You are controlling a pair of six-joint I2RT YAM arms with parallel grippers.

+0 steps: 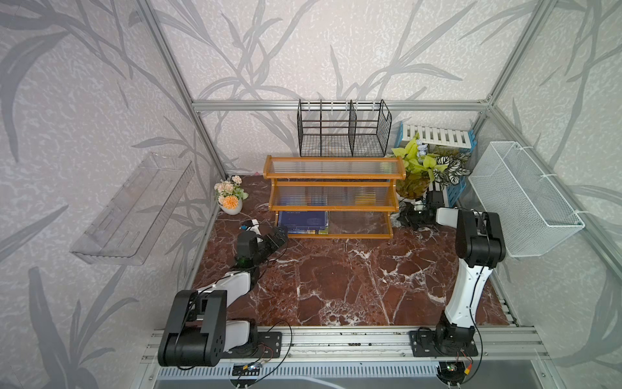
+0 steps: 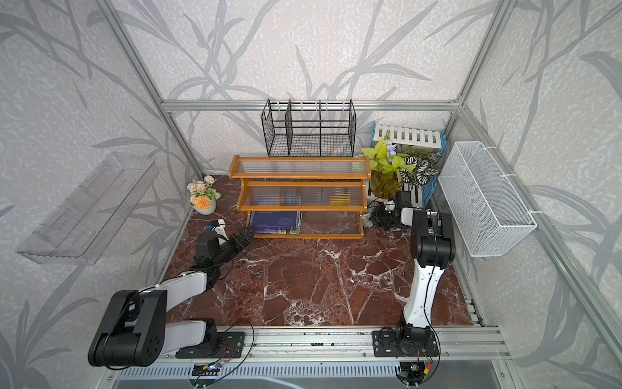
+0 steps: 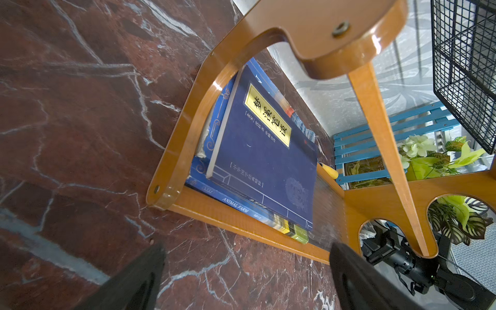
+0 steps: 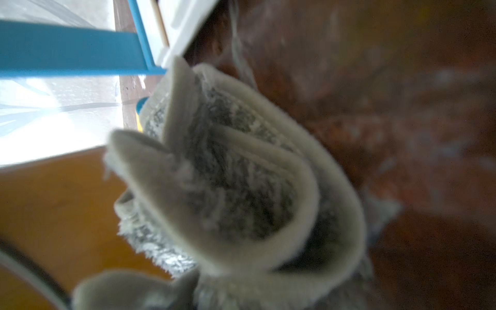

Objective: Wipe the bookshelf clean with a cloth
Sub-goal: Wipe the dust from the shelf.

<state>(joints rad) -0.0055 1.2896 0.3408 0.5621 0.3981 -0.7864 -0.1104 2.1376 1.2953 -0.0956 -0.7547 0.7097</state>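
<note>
The bookshelf [image 1: 333,175] [image 2: 299,175], orange-brown wood with ribbed clear panels, stands at the back middle of the marble table in both top views. A stack of blue books [image 1: 303,222] [image 3: 263,150] lies on its lowest tier. My left gripper [image 1: 281,234] [image 2: 247,234] [image 3: 247,257] is open and empty, low over the table just off the shelf's lower left corner. My right gripper [image 1: 405,217] [image 2: 375,219] is at the shelf's right end, shut on the cloth [image 4: 236,174]. The bunched grey folds of the cloth fill the right wrist view and hide the fingers.
A black wire rack [image 1: 343,131] stands behind the shelf. Potted plants [image 1: 424,168] and a blue and white slatted stand [image 1: 437,134] crowd the back right, close to my right gripper. A white wire basket [image 1: 525,198] hangs on the right wall. A flower pot [image 1: 230,197] sits back left.
</note>
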